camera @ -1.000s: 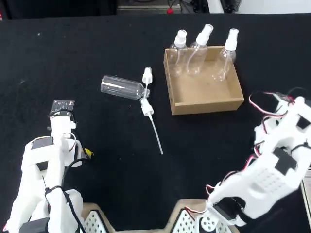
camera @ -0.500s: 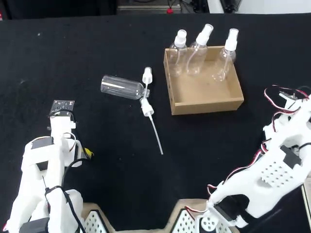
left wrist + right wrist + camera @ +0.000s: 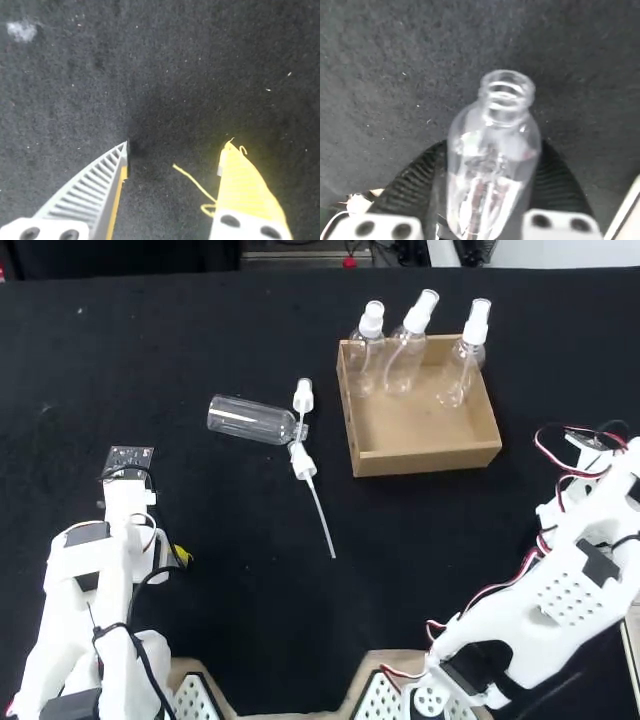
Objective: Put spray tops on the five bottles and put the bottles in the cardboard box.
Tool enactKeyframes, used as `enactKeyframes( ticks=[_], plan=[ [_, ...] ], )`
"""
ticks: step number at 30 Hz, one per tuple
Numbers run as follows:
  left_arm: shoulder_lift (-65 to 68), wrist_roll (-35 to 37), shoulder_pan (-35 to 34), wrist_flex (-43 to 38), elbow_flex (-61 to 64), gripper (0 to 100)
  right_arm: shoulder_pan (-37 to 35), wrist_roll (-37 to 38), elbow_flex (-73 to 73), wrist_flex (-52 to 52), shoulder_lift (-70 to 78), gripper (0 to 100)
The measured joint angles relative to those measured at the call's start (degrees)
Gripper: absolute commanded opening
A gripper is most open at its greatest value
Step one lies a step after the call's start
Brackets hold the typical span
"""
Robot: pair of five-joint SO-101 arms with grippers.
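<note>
The right gripper [image 3: 492,146] is clenched about the body of an uncapped bottle [image 3: 506,97], neck and threaded mouth projecting clear of the jaws; judged to be held so that a spray top can be fitted. The left gripper [image 3: 177,145] stands released, jaws apart over the black table [image 3: 200,320], a loose yellow thread [image 3: 192,182] at one finger; judged free to fetch a top. A second open bottle [image 3: 250,420] lies on its side left of the cardboard box [image 3: 425,456], with two loose spray tops [image 3: 302,462] touching or just beside its mouth. Three capped bottles [image 3: 408,345] lean at the box's far wall. No label or legible writing is found on any bottle or on the box.
</note>
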Motion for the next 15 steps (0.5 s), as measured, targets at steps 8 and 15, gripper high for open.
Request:
enactKeyframes(
  ticks=[8,15],
  plan=[
    [0.0,0.0,0.0,0.0,0.0,28,0.0,0.1,-3.4,2.5,-4.8,8.9],
    [0.0,0.0,0.0,0.0,0.0,28,0.4,2.2,3.0,-12.8,-9.0,8.9]
  ],
)
